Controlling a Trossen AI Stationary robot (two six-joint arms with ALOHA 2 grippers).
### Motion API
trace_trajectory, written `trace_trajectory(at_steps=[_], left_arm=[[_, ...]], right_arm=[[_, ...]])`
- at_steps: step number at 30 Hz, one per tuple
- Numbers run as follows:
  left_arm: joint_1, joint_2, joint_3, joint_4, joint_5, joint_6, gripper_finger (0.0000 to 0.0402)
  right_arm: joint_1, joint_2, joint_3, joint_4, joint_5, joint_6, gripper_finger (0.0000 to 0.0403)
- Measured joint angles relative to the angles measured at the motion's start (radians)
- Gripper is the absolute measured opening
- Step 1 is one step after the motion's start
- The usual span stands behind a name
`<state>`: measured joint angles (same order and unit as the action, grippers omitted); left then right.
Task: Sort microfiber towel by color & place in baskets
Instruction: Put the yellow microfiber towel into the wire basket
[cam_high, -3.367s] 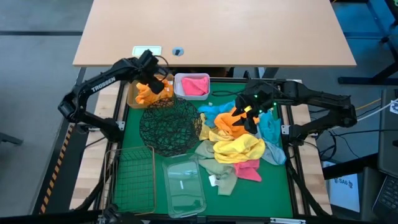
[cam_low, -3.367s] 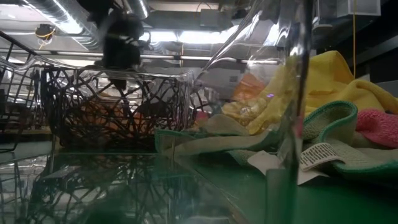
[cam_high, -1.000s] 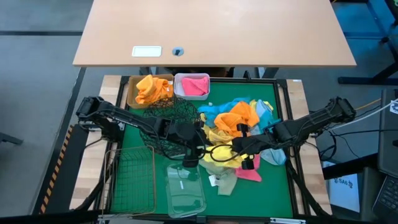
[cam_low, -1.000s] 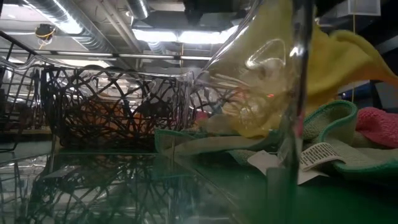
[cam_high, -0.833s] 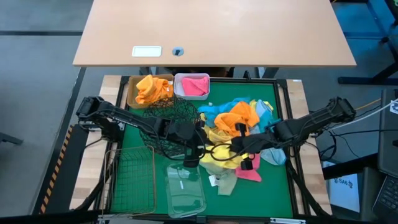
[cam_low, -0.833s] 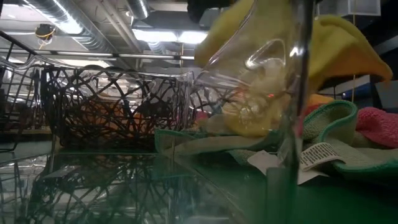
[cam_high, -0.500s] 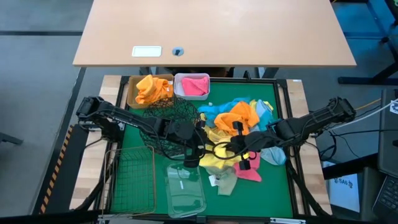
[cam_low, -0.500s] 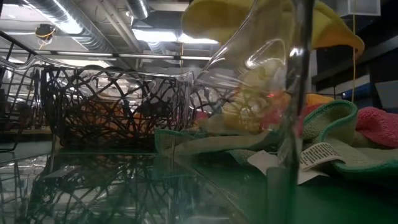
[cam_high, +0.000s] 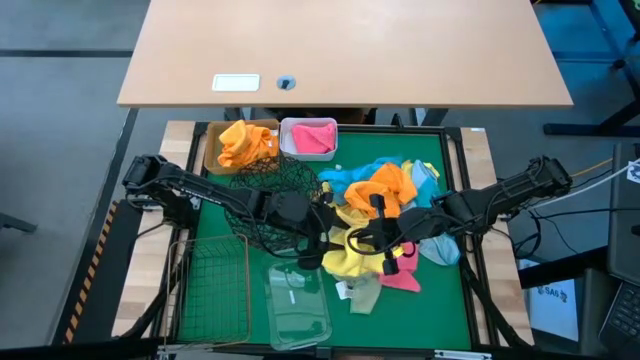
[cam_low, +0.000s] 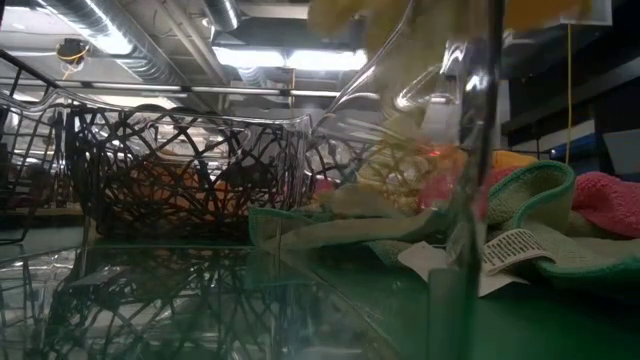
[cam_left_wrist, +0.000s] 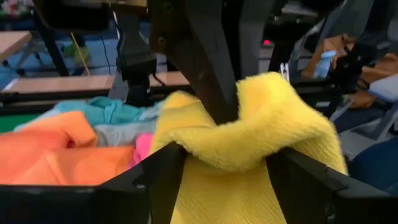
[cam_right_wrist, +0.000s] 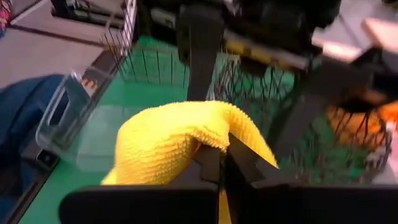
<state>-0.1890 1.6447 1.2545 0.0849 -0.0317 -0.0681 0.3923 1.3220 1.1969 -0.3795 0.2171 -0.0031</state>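
Two grippers meet at the centre of the high view over a fuzzy yellow microfiber towel (cam_high: 347, 257), lifted just beside the round black wire-mesh bowl (cam_high: 268, 205) and above the clear plastic tub (cam_high: 297, 305). The right gripper (cam_right_wrist: 222, 163) is clenched on the yellow cloth. The left gripper (cam_high: 318, 243) has its fingers (cam_left_wrist: 163, 180) spread wide around the towel.

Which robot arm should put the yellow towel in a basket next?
Probably the right: the right gripper has its jaws pinched on the yellow towel. The left gripper is beside it with jaws spread around the towel.
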Motion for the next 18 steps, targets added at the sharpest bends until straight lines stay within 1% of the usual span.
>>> trace_trajectory(at_steps=[4,6,9,13,18], left_arm=[[0.0,0.0,0.0,0.054,-0.003,0.001,0.0221],[0.0,0.0,0.0,0.082,0.0,0.007,0.0212],[0.0,0.0,0.0,0.093,0.005,0.06,0.0192],[0.0,0.0,0.0,0.095,0.005,0.078,0.015],[-0.001,-0.001,0.0,0.093,0.005,0.079,0.008]], right_arm=[[0.0,0.0,0.0,0.056,0.0,-0.044,0.0004],[0.0,0.0,0.0,0.08,0.001,-0.067,0.0004],[0.0,0.0,0.0,0.108,0.001,-0.096,0.0005],[0.0,0.0,0.0,0.131,0.001,-0.107,0.0005],[-0.001,0.0,0.0,0.133,0.001,-0.107,0.0005]])
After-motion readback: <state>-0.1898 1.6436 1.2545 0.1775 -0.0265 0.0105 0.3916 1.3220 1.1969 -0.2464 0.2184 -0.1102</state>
